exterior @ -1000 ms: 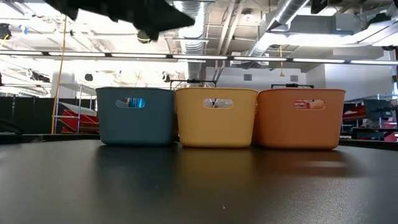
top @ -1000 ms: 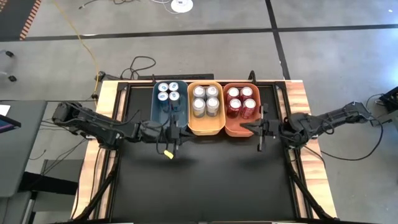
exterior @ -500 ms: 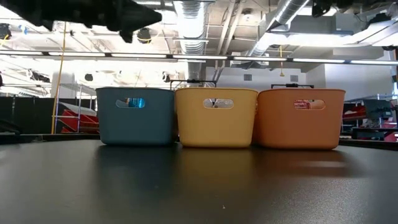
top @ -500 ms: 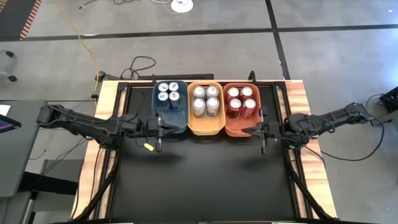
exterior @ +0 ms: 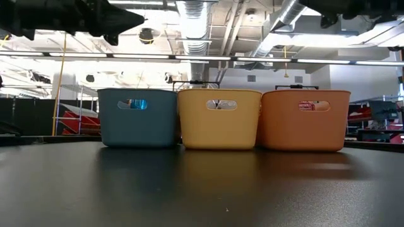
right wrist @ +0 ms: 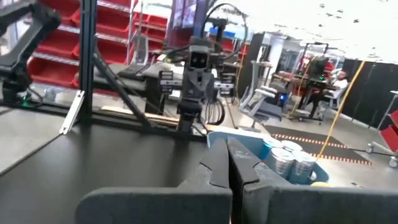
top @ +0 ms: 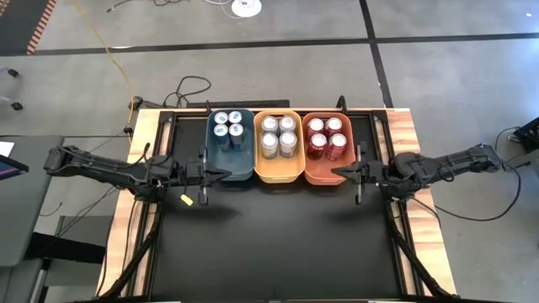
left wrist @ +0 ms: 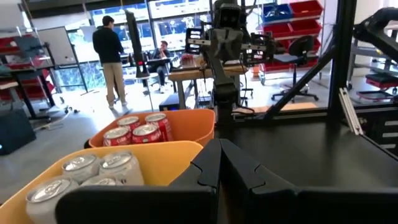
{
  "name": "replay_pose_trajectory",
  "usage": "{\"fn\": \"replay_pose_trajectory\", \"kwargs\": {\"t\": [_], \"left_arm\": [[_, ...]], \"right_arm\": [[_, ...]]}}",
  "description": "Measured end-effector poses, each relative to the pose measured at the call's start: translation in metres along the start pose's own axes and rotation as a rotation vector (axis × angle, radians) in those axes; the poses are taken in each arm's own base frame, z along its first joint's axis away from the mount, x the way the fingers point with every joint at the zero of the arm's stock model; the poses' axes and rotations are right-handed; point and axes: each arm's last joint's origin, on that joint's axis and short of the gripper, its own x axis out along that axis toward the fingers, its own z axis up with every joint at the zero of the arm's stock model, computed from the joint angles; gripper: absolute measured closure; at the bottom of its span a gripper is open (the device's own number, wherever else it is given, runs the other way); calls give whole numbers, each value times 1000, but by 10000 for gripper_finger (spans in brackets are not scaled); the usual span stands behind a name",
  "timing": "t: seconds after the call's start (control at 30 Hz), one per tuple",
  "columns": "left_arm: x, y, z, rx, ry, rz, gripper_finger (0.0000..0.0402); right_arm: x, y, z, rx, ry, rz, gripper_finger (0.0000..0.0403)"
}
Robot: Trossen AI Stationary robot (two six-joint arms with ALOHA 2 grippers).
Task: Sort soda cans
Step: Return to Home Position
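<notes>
Overhead, left end effector: above the worktop, just before the teal bin; its wrist view shows the fingers pressed together, empty.
Teal bin: four blue soda cans.
Yellow bin: four silver soda cans.
Orange bin: four red soda cans.
Right end effector: near the orange bin's front; wrist view shows fingers closed, empty.
Low view: bins touching in one row, cans glimpsed only through handle slots.
</notes>
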Motion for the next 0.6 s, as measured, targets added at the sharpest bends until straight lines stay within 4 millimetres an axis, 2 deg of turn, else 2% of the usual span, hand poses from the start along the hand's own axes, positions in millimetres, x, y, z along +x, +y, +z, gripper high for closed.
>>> {"fn": "replay_pose_trajectory", "kwargs": {"t": [0.2,0.43,0.6], "left_arm": [[-9,1,-9,-19,8,3,401],[-17,2,-18,-32,8,13,401],[-22,6,-21,-33,3,39,401]], "right_arm": [[-16,-2,-4,27,-86,2,403],[-17,2,-19,10,-106,10,403],[-19,2,-18,6,-118,4,403]]}}
